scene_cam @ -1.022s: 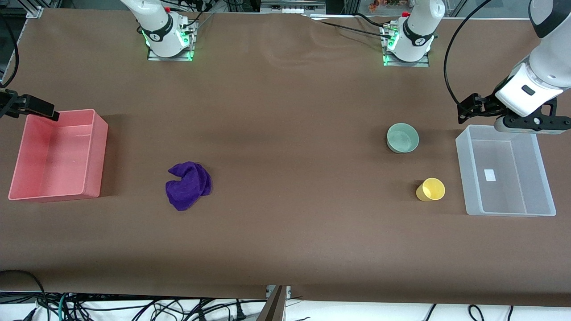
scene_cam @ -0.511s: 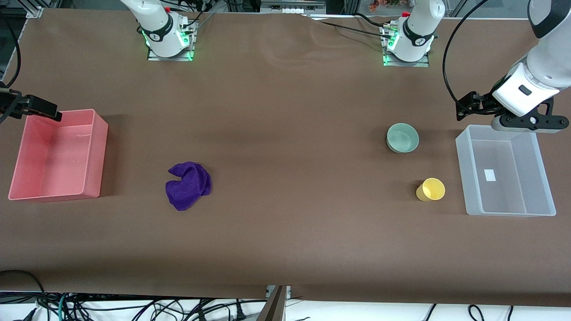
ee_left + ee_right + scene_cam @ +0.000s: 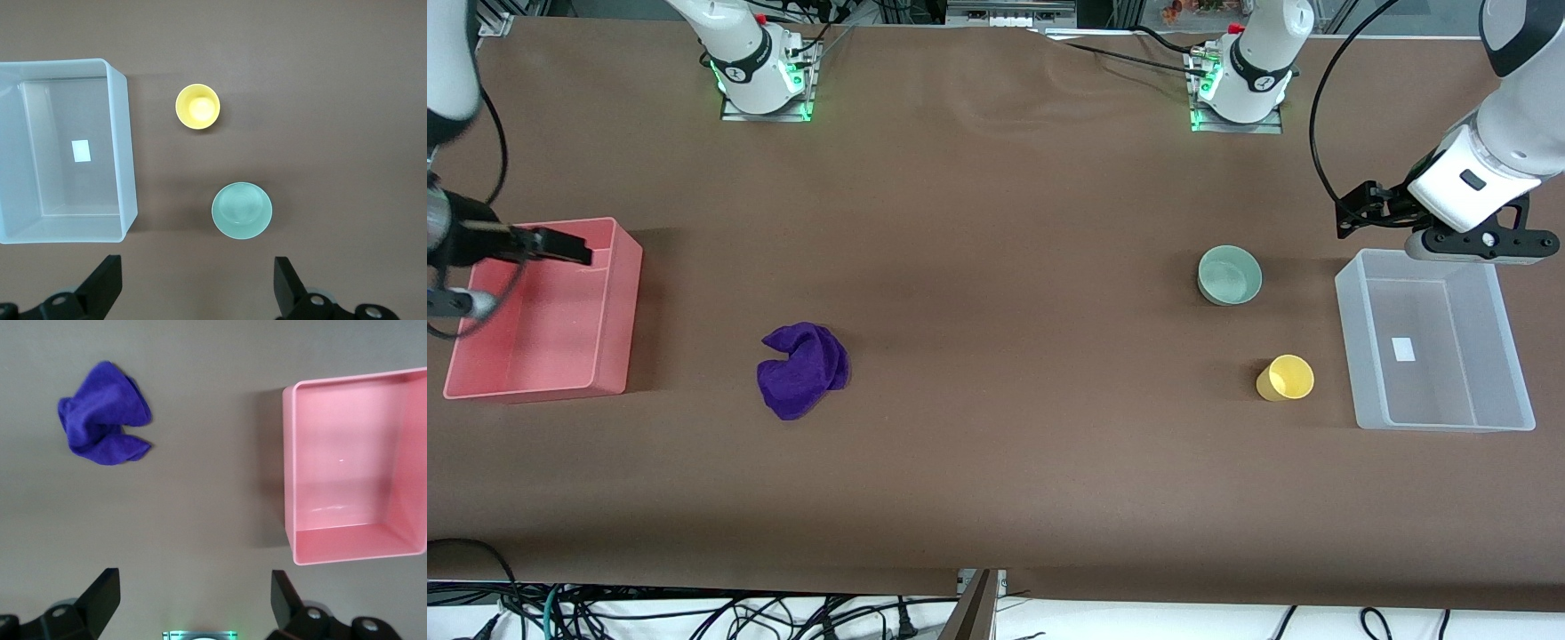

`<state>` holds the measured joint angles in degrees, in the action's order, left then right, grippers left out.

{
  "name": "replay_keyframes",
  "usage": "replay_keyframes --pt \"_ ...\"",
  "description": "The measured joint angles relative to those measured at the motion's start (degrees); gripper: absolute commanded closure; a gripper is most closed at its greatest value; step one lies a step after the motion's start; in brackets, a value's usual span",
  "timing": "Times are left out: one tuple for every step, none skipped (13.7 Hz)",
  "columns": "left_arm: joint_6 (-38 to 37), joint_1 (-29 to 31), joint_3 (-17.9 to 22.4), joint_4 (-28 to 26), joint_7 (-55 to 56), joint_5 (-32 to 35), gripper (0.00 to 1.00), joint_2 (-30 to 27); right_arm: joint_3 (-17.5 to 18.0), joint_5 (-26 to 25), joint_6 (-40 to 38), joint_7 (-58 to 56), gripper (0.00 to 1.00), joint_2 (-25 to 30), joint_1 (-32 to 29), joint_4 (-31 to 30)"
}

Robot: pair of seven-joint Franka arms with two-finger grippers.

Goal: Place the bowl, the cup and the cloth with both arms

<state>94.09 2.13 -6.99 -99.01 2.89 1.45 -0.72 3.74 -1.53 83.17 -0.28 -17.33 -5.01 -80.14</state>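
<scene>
On the brown counter (image 3: 996,373) 3 task things lie loose, none yet in the pink bin (image 3: 618,302) or the clear bin (image 3: 1352,338). The cloth (image 3: 803,368), largest of them, sits rumpled toward the right arm's end, near the pink bin; it is judged soft, light and limp, so it is best pinched on a raised fold near its middle. The bowl (image 3: 1230,275) stands upright toward the left arm's end, beside the clear bin; it looks glossy and stiff, probably slippery, so its rim wall would be taken between the fingers. The cup (image 3: 1286,377), nearer the front camera than the bowl, looks light and easily tipped; a rim hold is likewise suggested. The left pincer (image 3: 193,293) is spread wide over the counter by the clear bin's edge, holding nothing. The right pincer (image 3: 193,607) is spread too, empty, over the pink bin.
</scene>
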Motion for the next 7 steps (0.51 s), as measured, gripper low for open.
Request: replay_keyframes --pt "0.0 0.0 0.0 0.0 0.0 0.0 0.0 0.0 0.2 0.8 0.8 0.0 0.0 -1.9 0.2 -0.1" --pt "0.0 0.0 0.0 0.0 0.0 0.0 0.0 0.0 0.4 1.8 2.4 0.0 0.0 -3.7 0.8 -0.2" --pt "0.0 0.0 0.0 0.0 0.0 0.0 0.0 0.0 0.7 2.6 5.0 0.2 0.0 -5.4 1.7 -0.5" --pt "0.0 0.0 0.0 0.0 0.0 0.0 0.0 0.0 0.8 3.1 8.1 0.8 0.0 -6.8 2.9 -1.0" --pt "0.0 0.0 0.0 0.0 0.0 0.0 0.0 0.0 0.9 3.3 11.6 2.3 0.0 -7.9 4.2 -1.8" --pt "-0.1 0.0 0.0 0.0 0.0 0.0 0.0 0.1 1.0 3.3 14.7 4.2 0.0 -8.9 5.4 -2.8" --pt "-0.5 0.0 0.0 0.0 -0.1 0.0 0.0 0.2 1.2 3.3 17.9 6.2 0.0 -9.8 6.4 -4.0"
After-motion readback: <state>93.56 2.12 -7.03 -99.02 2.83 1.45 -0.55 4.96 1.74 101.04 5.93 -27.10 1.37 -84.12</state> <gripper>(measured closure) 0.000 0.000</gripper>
